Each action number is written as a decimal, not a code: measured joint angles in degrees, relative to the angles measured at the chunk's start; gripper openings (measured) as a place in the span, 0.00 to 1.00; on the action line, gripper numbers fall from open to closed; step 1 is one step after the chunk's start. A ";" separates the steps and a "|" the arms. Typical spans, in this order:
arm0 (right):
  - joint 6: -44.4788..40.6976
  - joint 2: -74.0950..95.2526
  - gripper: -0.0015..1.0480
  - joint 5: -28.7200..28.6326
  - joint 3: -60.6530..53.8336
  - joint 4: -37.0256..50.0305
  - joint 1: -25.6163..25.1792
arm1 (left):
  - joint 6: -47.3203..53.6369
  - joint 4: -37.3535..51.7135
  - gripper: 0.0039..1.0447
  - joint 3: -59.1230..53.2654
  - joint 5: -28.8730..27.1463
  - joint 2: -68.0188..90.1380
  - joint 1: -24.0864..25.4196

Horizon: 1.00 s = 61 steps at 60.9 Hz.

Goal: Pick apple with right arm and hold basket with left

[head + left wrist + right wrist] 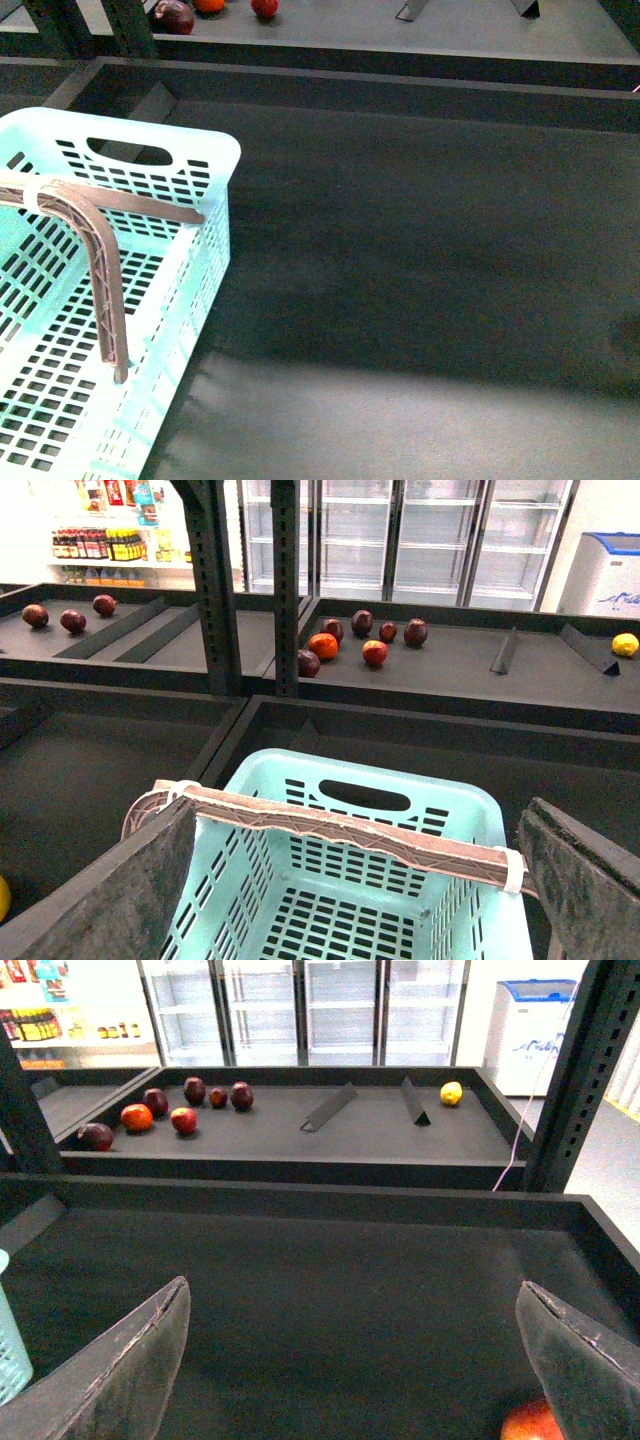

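2 patches of writing noted, neither readable: blue lettering on white chest freezer [610, 575] far right; labels on shelved bottles [105, 545] far left.

Far shelf [450, 30], beyond raised tray wall [400, 80]: counted 1 orange fruit [323, 645], 1 red fruit [375, 653] and 5 dark purple fruits [309, 663] clustered together. 1 yellow fruit [452, 1092] well apart at far right, past 2 dark dividers [328, 1108]. Steel post [285, 580] standing just left of cluster.

Located basket [150, 150] at near left of dark tray [420, 250]: pale mint, slotted walls and floor, oval hand-hole in far wall. Brown lattice handle [100, 270] raised across it, white band [512, 870] at its end.

Left gripper [360, 810] above basket, jaws spread wide, handle crossing between fingers [110, 900]; contact with handle not determinable.

Right gripper [353, 1290] over bare tray floor, jaws spread wide, holding nothing. Located apple [525, 1425] on tray floor toward right side, well apart from basket, just beside 1 finger [590, 1360]. Only red top visible at frame edge, with faint paler flecks.
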 joint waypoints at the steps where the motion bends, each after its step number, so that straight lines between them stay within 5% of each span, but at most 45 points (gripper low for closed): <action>1: 0.00 0.00 0.91 0.00 0.00 0.00 0.00 | 0.00 0.00 0.94 0.02 0.00 0.00 0.00; 35: 0.00 0.00 0.91 0.00 0.00 0.00 0.00 | -0.76 -0.81 0.94 0.17 1.22 0.37 0.26; 39: 0.00 0.00 0.91 -0.15 0.00 0.00 0.00 | -14.32 -14.56 0.94 5.75 12.96 7.76 2.89; 43: 0.00 -0.02 0.91 -0.04 0.00 0.00 0.02 | -25.14 -18.88 0.94 7.65 17.75 11.04 4.50; 61: 0.00 -0.04 0.91 -0.02 0.00 0.00 0.07 | -51.82 -3.96 0.94 10.47 25.55 30.05 10.88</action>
